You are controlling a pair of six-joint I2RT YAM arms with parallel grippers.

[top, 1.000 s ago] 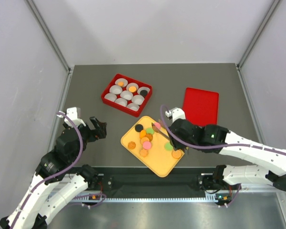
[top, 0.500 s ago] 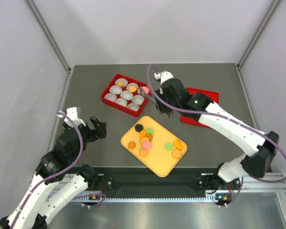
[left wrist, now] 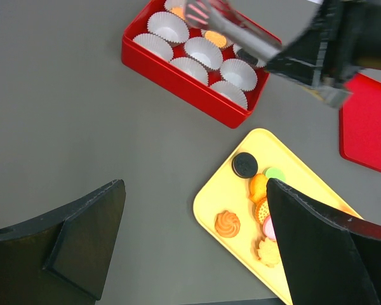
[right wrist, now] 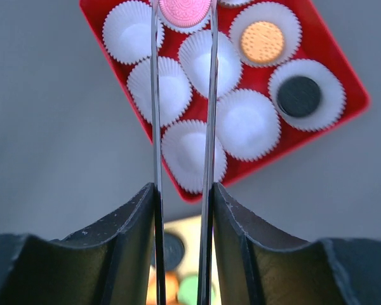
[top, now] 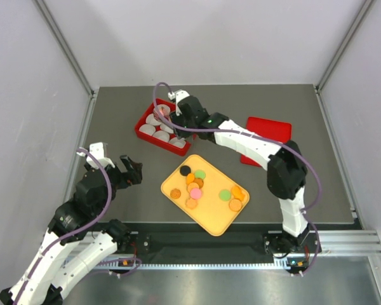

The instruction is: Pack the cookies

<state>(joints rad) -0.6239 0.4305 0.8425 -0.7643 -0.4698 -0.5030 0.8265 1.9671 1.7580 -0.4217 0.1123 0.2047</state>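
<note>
We see the right fingers (right wrist: 183, 19), two long thin blades, squeezing a pink cookie (right wrist: 185, 7) at their tips. The pink cookie hangs just over a paper cup (right wrist: 185, 28) in the red box (right wrist: 343, 111). We cannot tell if it touches the cup. The red box holds nine cups in three rows. One cup near the tips has an orange cookie (right wrist: 261, 41) in it. The cup beside that one has a black cookie (right wrist: 298, 95) in it. Most of the other cups look bare.

The left fingers (top: 129, 164) are spread wide apart and hold nothing. They hang over the gray tabletop (top: 114, 127), well apart from the red box.

Between the two arms sits a yellow tray (top: 211, 222). The other cookies (top: 194, 194) lie on it in two small bunches, orange, pink, green and black. To the right of the red box a flat red lid (top: 273, 136) lies on the tabletop, partly under the right arm.
</note>
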